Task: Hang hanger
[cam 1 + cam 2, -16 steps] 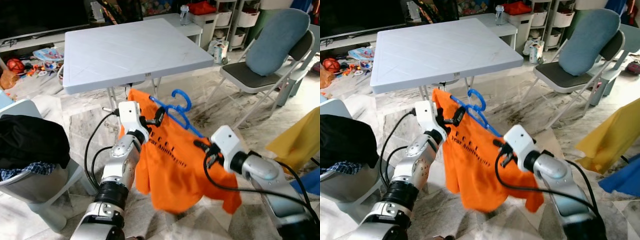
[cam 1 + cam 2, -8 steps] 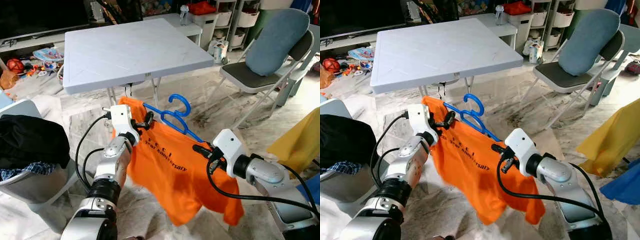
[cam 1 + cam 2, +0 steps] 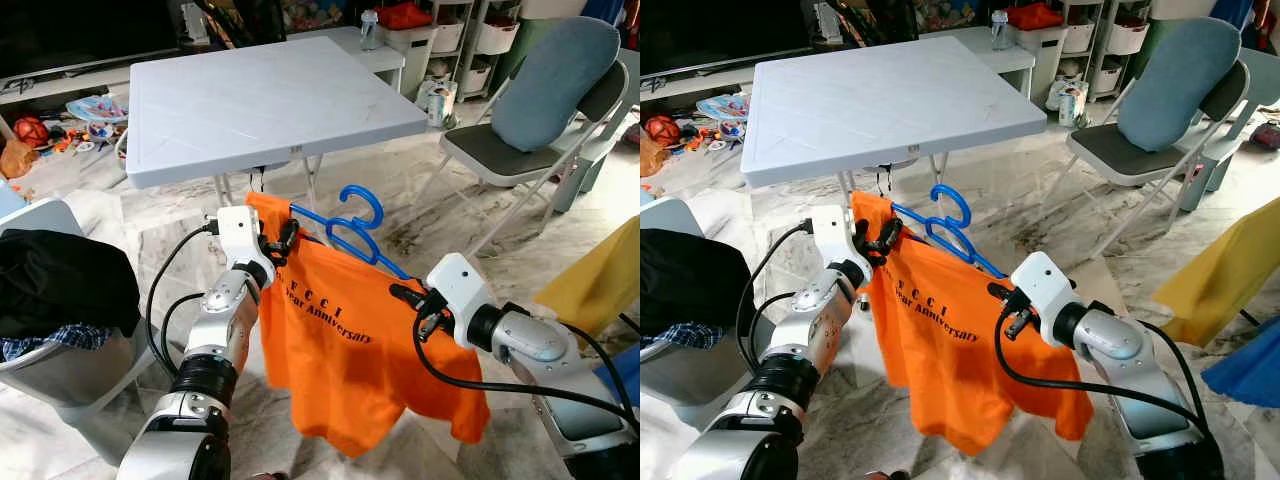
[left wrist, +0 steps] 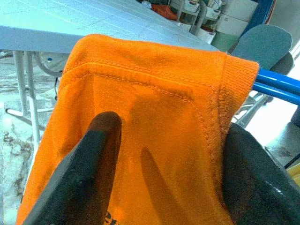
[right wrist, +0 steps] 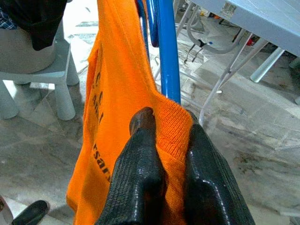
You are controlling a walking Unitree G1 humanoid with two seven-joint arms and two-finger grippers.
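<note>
The orange shirt (image 3: 345,345) on the blue hanger (image 3: 352,222) is now hanging flatter and more squarely between the arms than half a second ago, which suggests the garment is being steadied for hanging. The left gripper (image 3: 278,243) is open at one shoulder and the right gripper (image 3: 412,301) is clamping the other against the hanger bar. The right gripper is holding it in the air above the marble floor (image 3: 380,190), just in front of the white folding table (image 3: 260,95), with a folding chair (image 3: 550,110) well off to the right.
</note>
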